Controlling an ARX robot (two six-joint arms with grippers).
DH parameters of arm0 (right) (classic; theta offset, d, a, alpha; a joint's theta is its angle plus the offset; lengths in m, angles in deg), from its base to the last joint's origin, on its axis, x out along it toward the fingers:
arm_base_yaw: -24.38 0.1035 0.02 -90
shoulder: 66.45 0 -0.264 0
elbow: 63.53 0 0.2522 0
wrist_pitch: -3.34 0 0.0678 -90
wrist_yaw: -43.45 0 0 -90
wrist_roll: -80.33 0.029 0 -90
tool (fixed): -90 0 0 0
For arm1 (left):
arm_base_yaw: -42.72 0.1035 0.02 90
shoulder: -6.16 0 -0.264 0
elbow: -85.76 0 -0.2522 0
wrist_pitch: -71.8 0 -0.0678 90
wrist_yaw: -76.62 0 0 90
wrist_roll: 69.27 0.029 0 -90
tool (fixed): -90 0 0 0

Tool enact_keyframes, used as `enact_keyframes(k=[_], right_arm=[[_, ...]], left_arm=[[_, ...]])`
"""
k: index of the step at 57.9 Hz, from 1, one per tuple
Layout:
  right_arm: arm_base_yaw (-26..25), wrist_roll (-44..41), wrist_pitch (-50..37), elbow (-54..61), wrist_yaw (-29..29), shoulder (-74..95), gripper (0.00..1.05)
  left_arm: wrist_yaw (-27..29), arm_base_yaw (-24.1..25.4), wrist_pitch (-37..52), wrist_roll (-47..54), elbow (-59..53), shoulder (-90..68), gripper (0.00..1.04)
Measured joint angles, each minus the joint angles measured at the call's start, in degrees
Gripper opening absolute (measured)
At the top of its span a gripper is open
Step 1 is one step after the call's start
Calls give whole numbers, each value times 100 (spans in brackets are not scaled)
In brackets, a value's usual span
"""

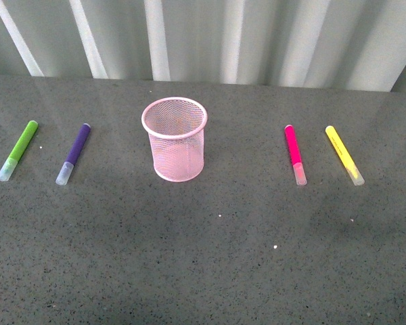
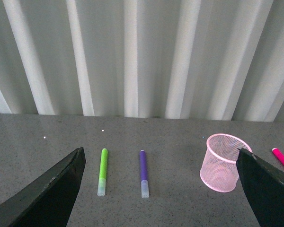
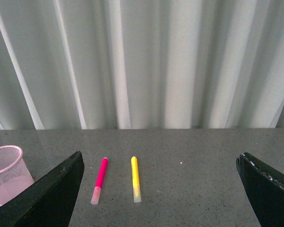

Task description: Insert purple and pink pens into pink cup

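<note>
While the left claw (image 2: 161, 151) gapes wide and empty, the purple pen (image 2: 143, 171) lies ahead on the tabletop (image 1: 223, 271); right claw (image 3: 160, 154) likewise, pink pen (image 3: 100, 178) ahead; pink cup (image 1: 179, 154) upright between the pens.

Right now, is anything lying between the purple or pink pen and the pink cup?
Nothing visible. Only table separates the purple pen and the pink pen from the pink cup; the green pen and yellow pen lie farther out.
</note>
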Motion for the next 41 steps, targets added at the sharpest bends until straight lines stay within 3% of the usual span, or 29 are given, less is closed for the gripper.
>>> enact_keyframes(k=[41], right_arm=[[0, 0, 0, 0, 0, 0, 98]], left_arm=[[0, 0, 0, -2, 0, 0, 98]])
